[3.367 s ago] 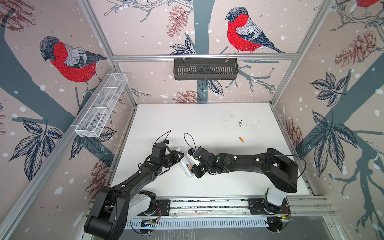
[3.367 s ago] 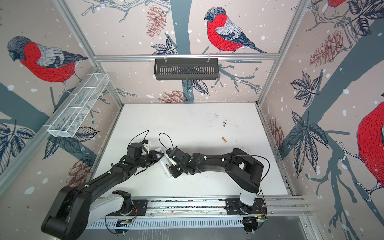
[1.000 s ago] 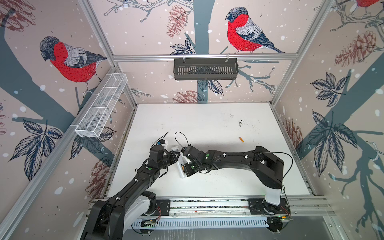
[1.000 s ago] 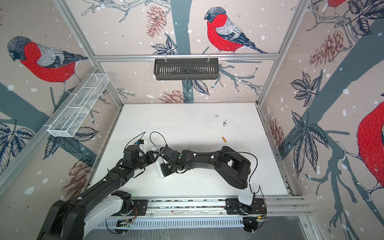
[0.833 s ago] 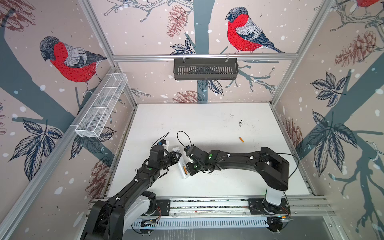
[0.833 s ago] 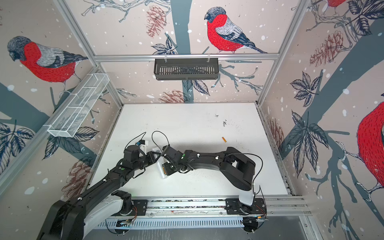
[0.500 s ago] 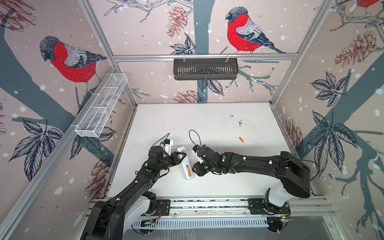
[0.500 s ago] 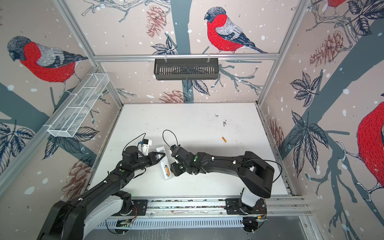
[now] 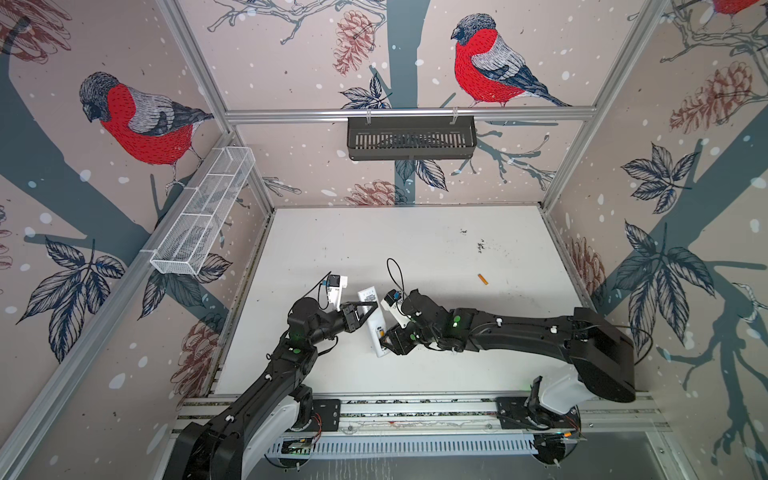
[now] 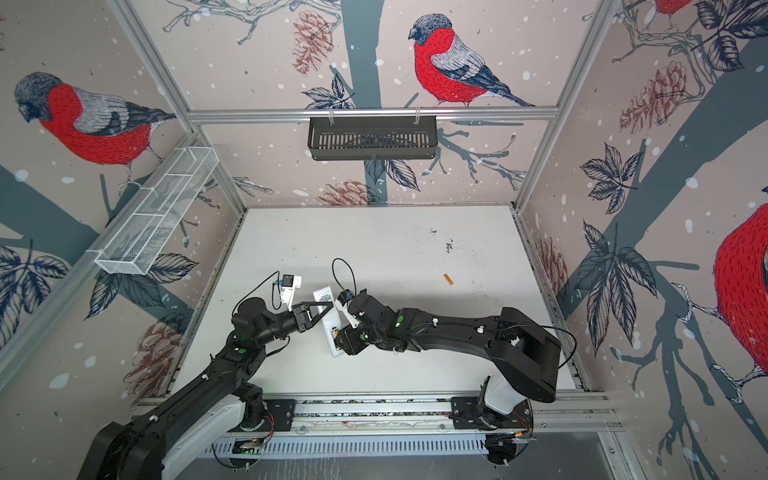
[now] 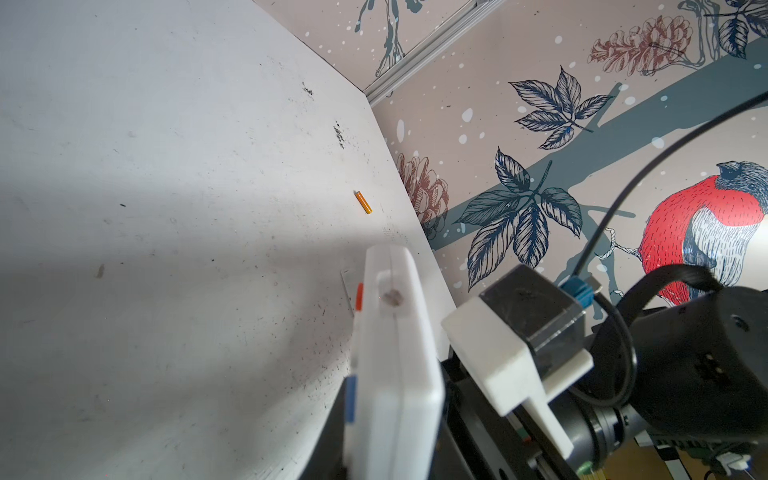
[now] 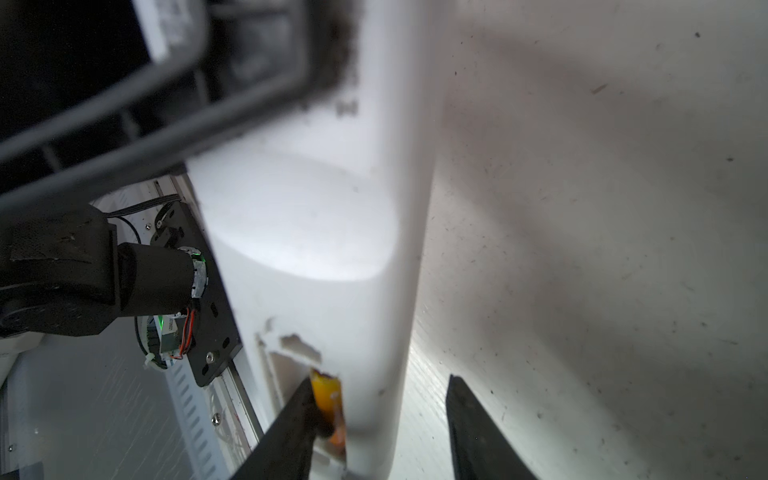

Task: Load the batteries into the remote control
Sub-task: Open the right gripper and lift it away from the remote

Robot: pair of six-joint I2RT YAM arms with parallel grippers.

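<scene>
The white remote control (image 9: 371,320) (image 10: 328,322) is lifted off the table, back side up, with my left gripper (image 9: 366,309) (image 11: 390,436) shut on its sides. At its near end the compartment is open and holds an orange battery (image 12: 326,397) (image 9: 379,332). My right gripper (image 9: 388,338) (image 12: 382,440) is open at that end. One of its fingers (image 12: 286,432) rests against that battery, while the other stands clear of the remote's edge. A second battery (image 9: 482,279) (image 10: 447,279) (image 11: 363,202) lies loose on the table toward the right wall.
A black slotted basket (image 9: 411,137) hangs on the back wall and a white wire basket (image 9: 203,212) on the left wall. The metal rail (image 9: 415,409) with both arm bases runs along the table's front edge. Dark specks (image 9: 481,246) mark the far table.
My right gripper has gone from shut to open at the remote's compartment end. Both arms and the remote have shifted slightly to the right. The loose battery has not moved.
</scene>
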